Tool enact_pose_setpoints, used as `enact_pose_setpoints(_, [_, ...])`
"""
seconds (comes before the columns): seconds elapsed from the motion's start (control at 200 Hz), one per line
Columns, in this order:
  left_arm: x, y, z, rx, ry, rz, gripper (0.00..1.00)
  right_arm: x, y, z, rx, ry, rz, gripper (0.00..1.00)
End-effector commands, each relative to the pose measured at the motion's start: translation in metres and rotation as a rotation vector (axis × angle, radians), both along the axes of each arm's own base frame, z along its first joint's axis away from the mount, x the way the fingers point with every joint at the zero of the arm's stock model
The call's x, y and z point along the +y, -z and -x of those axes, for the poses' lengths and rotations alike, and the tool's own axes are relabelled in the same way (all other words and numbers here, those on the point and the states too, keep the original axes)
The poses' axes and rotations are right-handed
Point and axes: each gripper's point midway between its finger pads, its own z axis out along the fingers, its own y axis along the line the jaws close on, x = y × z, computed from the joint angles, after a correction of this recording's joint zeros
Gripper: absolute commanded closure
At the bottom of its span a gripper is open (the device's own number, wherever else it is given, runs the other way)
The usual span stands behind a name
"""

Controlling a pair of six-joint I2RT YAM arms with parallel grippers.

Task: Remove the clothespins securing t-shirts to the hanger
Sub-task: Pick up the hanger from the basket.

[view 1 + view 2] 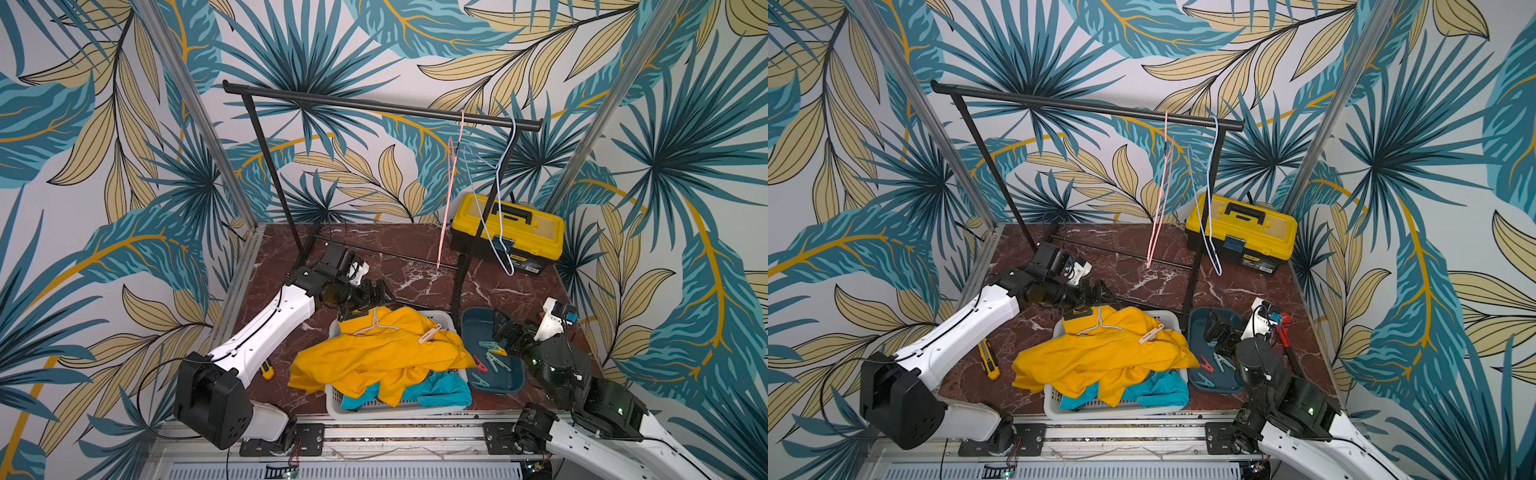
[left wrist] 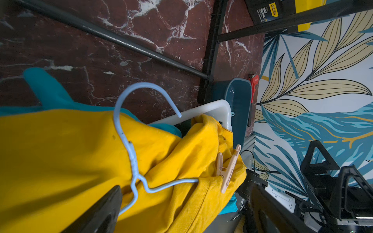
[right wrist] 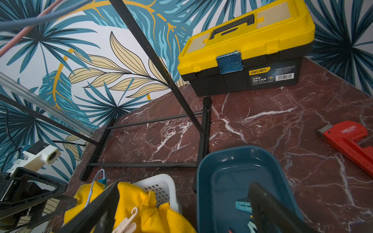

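Your left fingers [image 2: 105, 209] stand wide apart and grip nothing. They hang at the far left corner of the white basket [image 1: 332, 401], close over the golden yellow t-shirt [image 1: 374, 357] heaped in it. In the left wrist view the neck of the light blue hanger [image 2: 131, 153] runs up between them. The tan clothespin [image 2: 227, 169] is clipped to the shirt just where the hanger wire goes under the cloth. It lies between the two fingers, nearer one of them and touching neither.

In both top views that tan clothespin sits on the yellow cloth by the basket's far right edge, to the right of your left fingers and to the left of your right ones.

Your right fingers [image 3: 268, 209] are also spread wide and hold nothing. They hover over the dark teal tray [image 1: 478, 320], which stands just right of the basket on the tabletop [image 1: 415, 266]. The loose clothespins [image 1: 488, 361] lie in the tray's near half, below and beside those fingers: a red one, a yellow one, mint and teal ones. In the right wrist view a teal one lies right beside one finger; you cannot tell whether they touch.

The turquoise t-shirt [image 1: 440, 388] shows under the yellow one at the basket's near edge.
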Motion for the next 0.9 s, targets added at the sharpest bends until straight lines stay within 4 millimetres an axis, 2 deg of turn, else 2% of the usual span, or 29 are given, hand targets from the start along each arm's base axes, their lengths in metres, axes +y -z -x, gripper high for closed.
enact_pose_setpoints(0.0, [-0.01,0.0,-0.004,-0.009,0.026,0.059,0.0,-0.001,0.006,-0.002,0.004,0.017,0.003,0.0])
enact_pose_setpoints(0.115, [-0.014,0.009,-0.005,0.014,0.028,0.085,0.0,-0.001,0.006,-0.002,0.005,0.017,0.0,0.0])
enact_pose_setpoints(0.335, [-0.004,0.023,-0.008,-0.005,-0.006,0.017,0.01,-0.001,0.007,0.0,0.012,0.015,-0.002,0.01])
enact_pose_setpoints(0.551, [-0.006,0.034,-0.014,0.01,-0.007,-0.002,0.07,-0.003,0.007,0.0,0.011,0.022,-0.008,0.01])
enact_pose_setpoints(0.676, [-0.007,0.038,-0.02,0.008,-0.004,-0.009,0.19,-0.004,0.006,0.001,0.008,0.022,-0.004,0.01])
enact_pose_setpoints(0.896, [-0.009,0.039,-0.022,0.005,0.005,-0.01,0.51,-0.007,0.005,0.003,0.004,0.027,-0.008,0.0])
